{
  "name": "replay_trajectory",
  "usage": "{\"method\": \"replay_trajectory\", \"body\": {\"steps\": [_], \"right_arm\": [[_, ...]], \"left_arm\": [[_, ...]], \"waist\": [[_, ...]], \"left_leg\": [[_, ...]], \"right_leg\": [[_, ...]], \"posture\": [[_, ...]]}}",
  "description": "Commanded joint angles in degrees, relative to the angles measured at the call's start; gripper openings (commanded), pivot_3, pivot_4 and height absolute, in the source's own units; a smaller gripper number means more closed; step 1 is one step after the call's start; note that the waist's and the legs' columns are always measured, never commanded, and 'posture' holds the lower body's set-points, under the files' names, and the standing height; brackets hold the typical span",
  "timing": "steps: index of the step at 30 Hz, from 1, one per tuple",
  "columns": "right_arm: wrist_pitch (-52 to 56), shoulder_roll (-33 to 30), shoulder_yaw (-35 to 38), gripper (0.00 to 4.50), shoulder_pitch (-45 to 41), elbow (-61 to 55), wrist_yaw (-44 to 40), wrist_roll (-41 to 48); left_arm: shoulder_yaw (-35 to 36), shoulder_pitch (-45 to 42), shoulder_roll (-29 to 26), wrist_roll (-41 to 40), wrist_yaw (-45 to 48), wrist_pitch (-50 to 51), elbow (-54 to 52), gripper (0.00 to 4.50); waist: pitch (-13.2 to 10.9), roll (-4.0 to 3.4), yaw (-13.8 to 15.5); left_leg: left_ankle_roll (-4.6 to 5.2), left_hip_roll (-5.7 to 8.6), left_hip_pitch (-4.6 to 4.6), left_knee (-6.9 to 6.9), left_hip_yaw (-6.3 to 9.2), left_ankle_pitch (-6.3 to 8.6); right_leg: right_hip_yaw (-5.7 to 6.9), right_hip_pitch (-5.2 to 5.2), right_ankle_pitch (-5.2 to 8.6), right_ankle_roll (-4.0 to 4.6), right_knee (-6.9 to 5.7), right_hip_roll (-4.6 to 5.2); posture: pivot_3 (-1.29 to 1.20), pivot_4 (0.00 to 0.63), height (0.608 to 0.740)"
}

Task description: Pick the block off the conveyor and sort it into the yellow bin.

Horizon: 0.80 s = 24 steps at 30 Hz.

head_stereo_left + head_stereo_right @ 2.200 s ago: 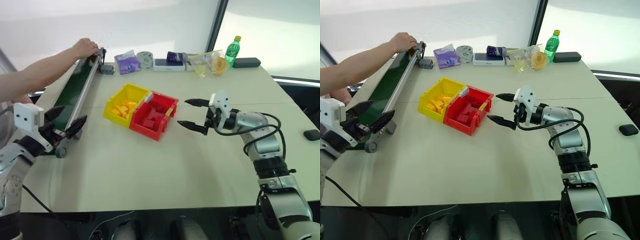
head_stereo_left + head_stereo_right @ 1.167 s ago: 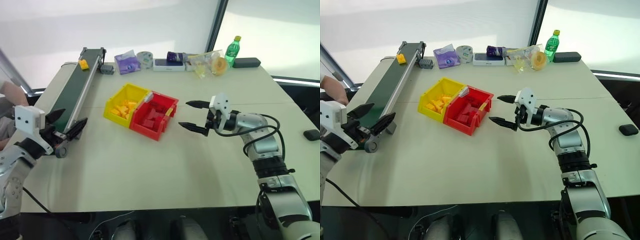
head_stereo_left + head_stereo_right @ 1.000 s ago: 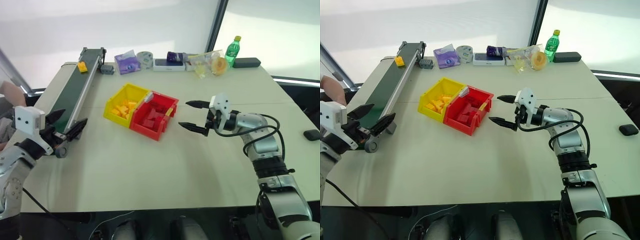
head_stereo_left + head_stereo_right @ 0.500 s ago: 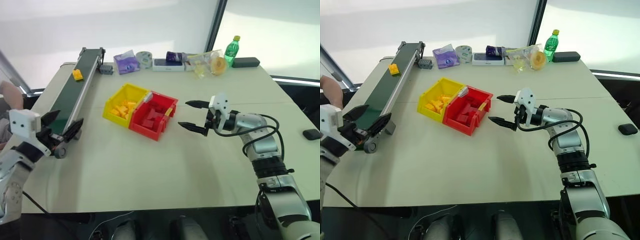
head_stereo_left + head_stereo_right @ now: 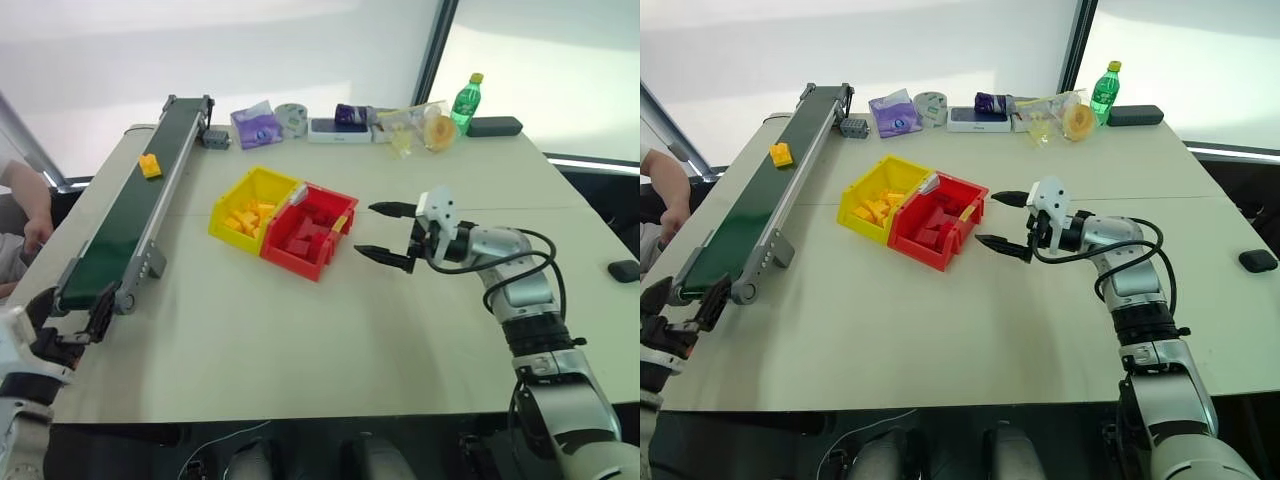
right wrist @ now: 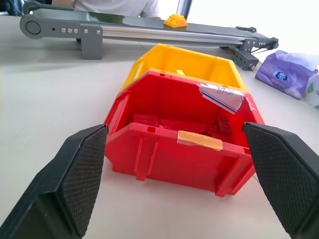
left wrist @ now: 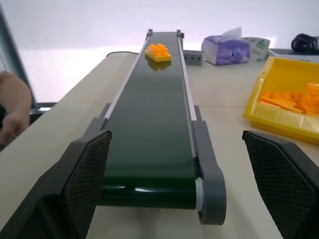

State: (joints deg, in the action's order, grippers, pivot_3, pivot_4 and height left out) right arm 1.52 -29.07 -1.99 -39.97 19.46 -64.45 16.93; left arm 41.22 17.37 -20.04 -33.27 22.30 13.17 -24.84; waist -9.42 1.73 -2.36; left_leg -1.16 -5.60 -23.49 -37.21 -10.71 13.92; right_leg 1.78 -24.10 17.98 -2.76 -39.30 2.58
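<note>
On the conveyor (image 5: 120, 225) sits a studded orange block (image 5: 150, 165).

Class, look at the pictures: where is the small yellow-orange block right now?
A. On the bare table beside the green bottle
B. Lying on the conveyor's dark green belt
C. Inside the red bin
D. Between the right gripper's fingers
B. The block lies on the green belt of the conveyor, toward its far end, with no gripper touching it.
</note>
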Motion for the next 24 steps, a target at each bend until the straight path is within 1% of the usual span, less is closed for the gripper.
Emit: {"method": "replay_trajectory", "body": {"steps": [1, 24], "right_arm": [[-0.1, 0.2, 0.2, 4.5, -2.4, -1.2, -0.1, 0.2], [-0.9, 0.3, 0.9, 4.5, -2.1, -0.5, -0.5, -0.1]], "left_arm": [[1.4, 0.4, -0.4, -0.1, -0.7, -2.4, -1.7, 4.44], [0.6, -2.6, -4.4, -0.1, -1.2, -1.8, 1.5, 4.44]], "waist": [[0.0, 0.0, 0.0], [0.0, 0.0, -0.1]], "left_leg": [[0.0, 0.0, 0.0, 0.01, 0.01, 0.0], [0.0, 0.0, 0.0, 0.03, 0.0, 0.0]], "right_leg": [[0.01, 0.0, 0.0, 0.0, 0.0, 0.0], [0.01, -0.01, 0.0, 0.0, 0.01, -0.01]], "posture": [[0.0, 0.15, 0.74], [0.0, 0.15, 0.74]]}}
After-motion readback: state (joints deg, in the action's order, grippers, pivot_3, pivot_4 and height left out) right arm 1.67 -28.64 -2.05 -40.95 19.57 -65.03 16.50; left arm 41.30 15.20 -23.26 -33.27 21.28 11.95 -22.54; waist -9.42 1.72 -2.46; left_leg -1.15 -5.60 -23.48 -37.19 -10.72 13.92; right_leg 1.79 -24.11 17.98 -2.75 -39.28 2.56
